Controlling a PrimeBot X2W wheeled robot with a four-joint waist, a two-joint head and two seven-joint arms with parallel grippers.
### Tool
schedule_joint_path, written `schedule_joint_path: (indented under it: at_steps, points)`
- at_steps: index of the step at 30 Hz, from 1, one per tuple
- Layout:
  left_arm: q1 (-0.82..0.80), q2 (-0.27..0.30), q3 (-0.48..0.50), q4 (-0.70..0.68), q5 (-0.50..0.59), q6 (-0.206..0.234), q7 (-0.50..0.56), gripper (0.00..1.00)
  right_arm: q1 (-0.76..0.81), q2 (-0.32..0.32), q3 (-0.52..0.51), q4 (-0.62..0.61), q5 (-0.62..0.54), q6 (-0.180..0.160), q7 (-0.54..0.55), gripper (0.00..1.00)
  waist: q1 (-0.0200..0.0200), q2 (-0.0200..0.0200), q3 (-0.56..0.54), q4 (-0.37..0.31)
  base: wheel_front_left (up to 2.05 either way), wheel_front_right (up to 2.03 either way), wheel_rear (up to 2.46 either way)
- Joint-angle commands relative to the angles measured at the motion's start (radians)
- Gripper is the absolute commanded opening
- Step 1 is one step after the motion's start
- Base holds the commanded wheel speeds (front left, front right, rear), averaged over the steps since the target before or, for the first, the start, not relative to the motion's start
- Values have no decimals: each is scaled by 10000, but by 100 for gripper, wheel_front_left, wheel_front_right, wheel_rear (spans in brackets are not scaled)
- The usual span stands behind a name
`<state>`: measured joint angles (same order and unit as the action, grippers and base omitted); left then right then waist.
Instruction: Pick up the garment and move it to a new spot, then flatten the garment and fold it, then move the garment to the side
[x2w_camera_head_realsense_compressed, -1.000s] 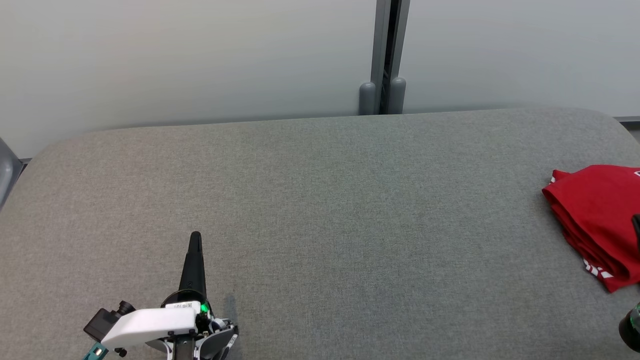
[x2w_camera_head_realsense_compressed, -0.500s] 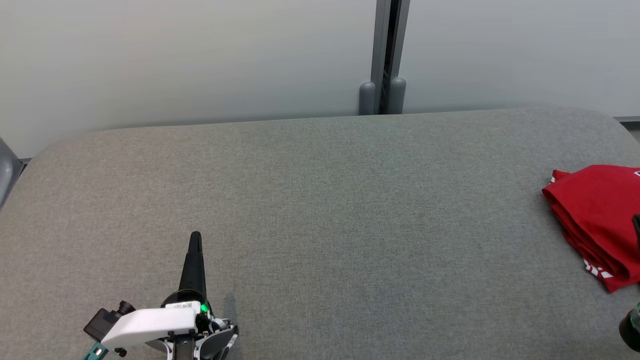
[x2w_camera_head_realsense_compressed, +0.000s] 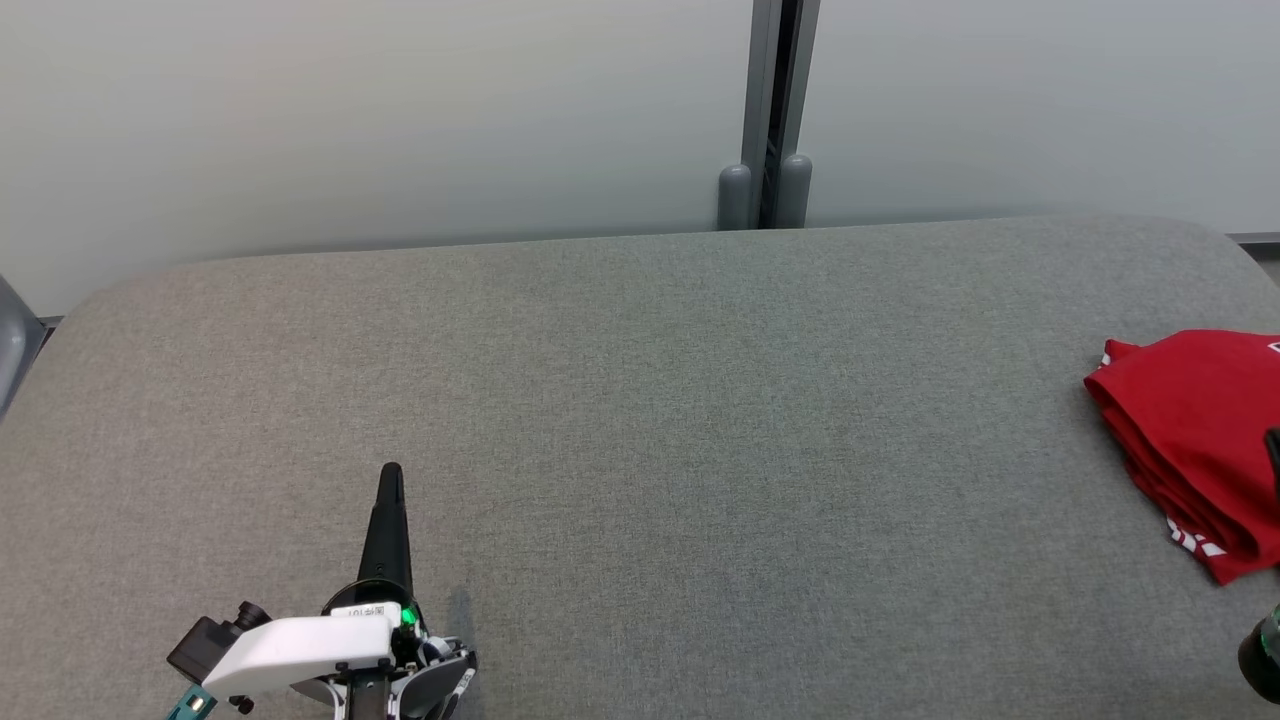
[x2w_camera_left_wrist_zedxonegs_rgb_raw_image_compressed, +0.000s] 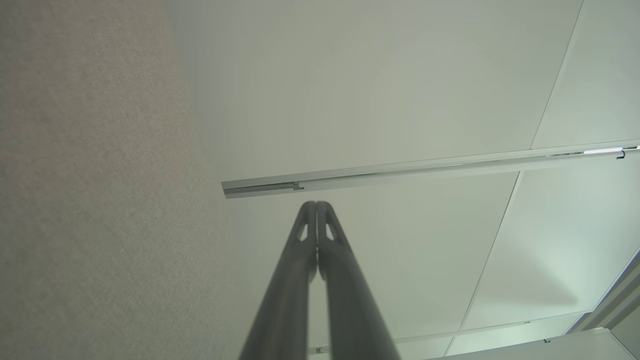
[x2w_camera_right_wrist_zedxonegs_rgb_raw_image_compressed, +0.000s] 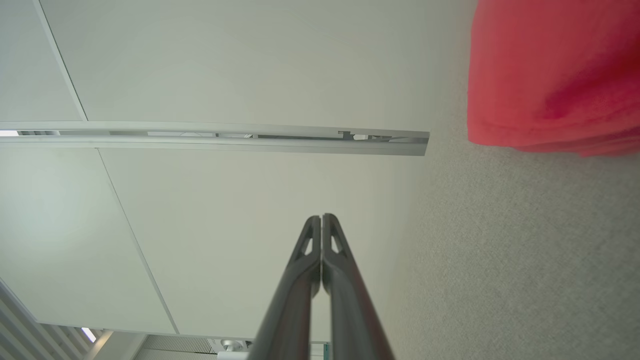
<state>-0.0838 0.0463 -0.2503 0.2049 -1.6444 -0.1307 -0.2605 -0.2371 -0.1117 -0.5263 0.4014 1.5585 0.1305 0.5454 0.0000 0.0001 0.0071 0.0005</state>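
A folded red garment (x2w_camera_head_realsense_compressed: 1195, 440) with white print lies at the far right of the grey upholstered surface (x2w_camera_head_realsense_compressed: 640, 450), partly cut off by the frame edge. In the right wrist view the red garment (x2w_camera_right_wrist_zedxonegs_rgb_raw_image_compressed: 550, 75) sits at the upper right, apart from the fingers. My left gripper (x2w_camera_head_realsense_compressed: 390, 472) rests at the lower left of the head view, shut and empty, fingers pressed together (x2w_camera_left_wrist_zedxonegs_rgb_raw_image_compressed: 316, 205). My right gripper (x2w_camera_right_wrist_zedxonegs_rgb_raw_image_compressed: 321, 217) is also shut with nothing in it; its dark body (x2w_camera_head_realsense_compressed: 1262, 650) shows at the head view's right edge, just below the garment.
Pale wall panels (x2w_camera_head_realsense_compressed: 400, 120) stand behind the surface, with a grey vertical post (x2w_camera_head_realsense_compressed: 770, 120) at the joint. The surface's rounded corners show at the back left and back right. A grey object (x2w_camera_head_realsense_compressed: 10, 345) peeks in at the left edge.
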Motion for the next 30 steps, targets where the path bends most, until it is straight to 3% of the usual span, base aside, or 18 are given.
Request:
schedule_joint_path:
  at_steps: [1, 30]
  points:
    - [-96, 32, 7, -3, -24, -41, -31, 0, -36, -76, 4, 8, 48, 4, 9, 0, 0, -1, 0, 0, 0, 0, 0]
    - [-96, 32, 8, -3, -24, -41, -29, 0, -28, -85, 17, 8, 70, 4, -10, 0, 0, -1, 0, 0, 0, 0, 0]
